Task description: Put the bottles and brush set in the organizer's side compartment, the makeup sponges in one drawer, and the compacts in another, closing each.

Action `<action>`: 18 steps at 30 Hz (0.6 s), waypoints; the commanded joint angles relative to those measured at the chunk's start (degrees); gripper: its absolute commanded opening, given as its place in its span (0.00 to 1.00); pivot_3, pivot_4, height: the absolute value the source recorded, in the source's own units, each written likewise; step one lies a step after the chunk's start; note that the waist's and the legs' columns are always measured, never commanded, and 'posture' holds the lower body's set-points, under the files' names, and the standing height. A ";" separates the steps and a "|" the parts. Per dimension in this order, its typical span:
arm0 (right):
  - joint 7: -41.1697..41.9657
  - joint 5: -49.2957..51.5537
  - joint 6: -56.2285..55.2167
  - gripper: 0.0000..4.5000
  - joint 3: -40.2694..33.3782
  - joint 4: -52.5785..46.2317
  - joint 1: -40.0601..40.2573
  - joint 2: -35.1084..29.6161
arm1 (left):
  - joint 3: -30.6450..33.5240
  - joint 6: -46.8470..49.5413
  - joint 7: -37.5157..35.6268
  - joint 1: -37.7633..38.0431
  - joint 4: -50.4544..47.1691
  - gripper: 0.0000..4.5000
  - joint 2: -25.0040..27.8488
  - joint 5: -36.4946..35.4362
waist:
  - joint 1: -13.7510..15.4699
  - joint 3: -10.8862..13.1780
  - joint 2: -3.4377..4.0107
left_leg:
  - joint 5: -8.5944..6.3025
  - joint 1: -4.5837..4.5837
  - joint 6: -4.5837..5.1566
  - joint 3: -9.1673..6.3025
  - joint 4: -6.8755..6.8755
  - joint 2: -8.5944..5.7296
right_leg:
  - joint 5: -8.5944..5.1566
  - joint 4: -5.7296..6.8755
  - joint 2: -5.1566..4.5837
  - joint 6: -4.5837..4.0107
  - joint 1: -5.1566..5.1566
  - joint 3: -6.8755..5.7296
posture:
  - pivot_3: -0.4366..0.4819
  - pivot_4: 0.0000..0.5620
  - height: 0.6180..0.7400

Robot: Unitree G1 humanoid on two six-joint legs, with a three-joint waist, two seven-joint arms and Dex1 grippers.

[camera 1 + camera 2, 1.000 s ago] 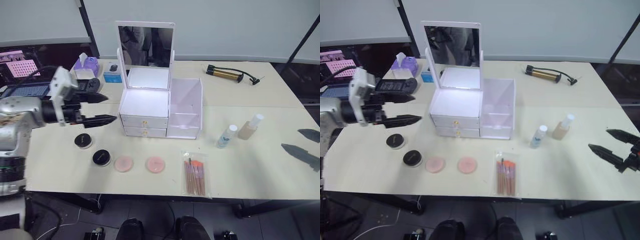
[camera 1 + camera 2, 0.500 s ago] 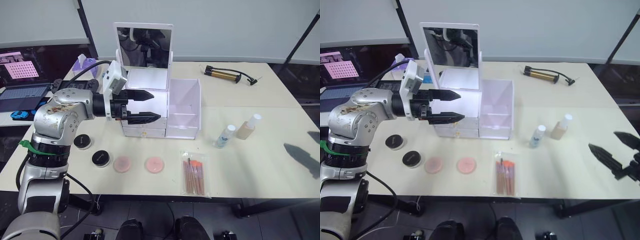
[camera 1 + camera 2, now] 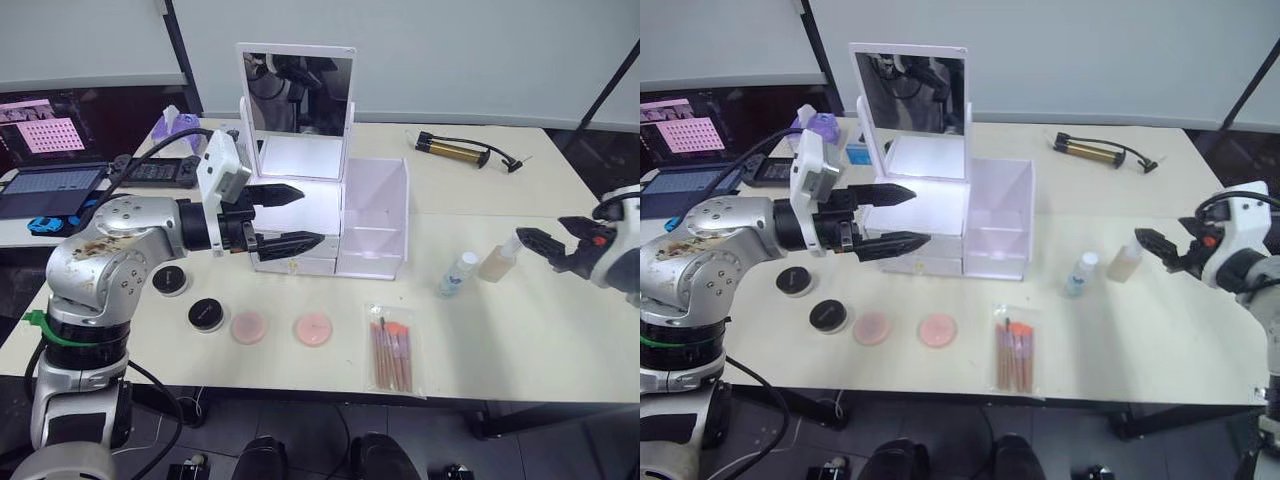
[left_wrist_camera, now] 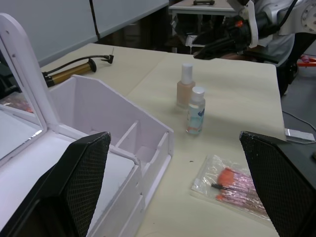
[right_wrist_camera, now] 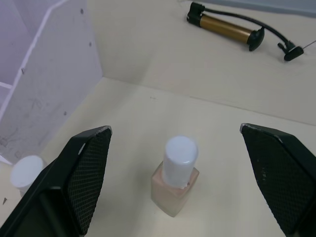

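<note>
Head views. The left gripper (image 3: 293, 217) hovers in front of the organizer (image 3: 330, 225), fingers spread wide and empty, tips over the drawer block below the mirror (image 3: 297, 95). Beneath and short of its tips lie two black compacts (image 3: 205, 315) and two pink makeup sponges (image 3: 313, 328) in a row on the table (image 3: 520, 340). The brush set (image 3: 389, 349), in a clear bag, lies to the right of the sponges with its long axis running toward the table's near edge, bristles toward the organizer. The right gripper (image 3: 1158, 249) is spread and empty, tips just beside the beige bottle (image 3: 1125, 262); the blue-label bottle (image 3: 1080, 272) stands upright between that bottle and the organizer's side compartment (image 3: 997, 225). A hand pump (image 3: 452, 150) lies well behind.

Left wrist view. The left gripper's fingers (image 4: 74, 182) frame the open side compartment; past it stand both bottles upright, the brush set nearer.

Right wrist view. Wide-set fingers (image 5: 84, 173) flank the beige bottle (image 5: 176, 175), not touching it; its white cap points up. The pump (image 5: 232, 27) lies beyond.
</note>
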 commanded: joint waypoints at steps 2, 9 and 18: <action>0.17 -3.91 -3.53 0.99 2.74 3.49 -2.92 -0.24 | 2.00 0.88 2.62 0.60 -3.41 1.00 0.30 -2.07 | -0.15 0.00 0.00 | 0.00 0.00 0.00 -0.01 0.00 0.00 | 0.00 0.00 0.00 0.01 0.00 0.01 | 0.48 0.27 0.88; -0.55 -6.82 -6.77 0.99 4.26 8.03 -5.23 2.55 | 2.42 0.01 4.22 0.85 -4.60 1.00 0.37 -3.39 | -0.38 0.00 0.00 | 0.01 0.01 -0.02 -0.02 -0.01 0.01 | 0.00 0.01 0.00 0.01 0.00 -0.01 | 0.48 0.27 0.88; -0.03 -7.99 -7.50 0.95 5.31 10.52 -6.55 4.22 | 2.76 -0.38 5.15 1.00 -5.32 1.00 1.23 -3.80 | -0.57 0.01 0.01 | 0.03 0.02 -0.05 -0.02 -0.02 0.01 | 0.00 0.01 0.00 0.01 0.01 -0.02 | 0.48 0.27 0.88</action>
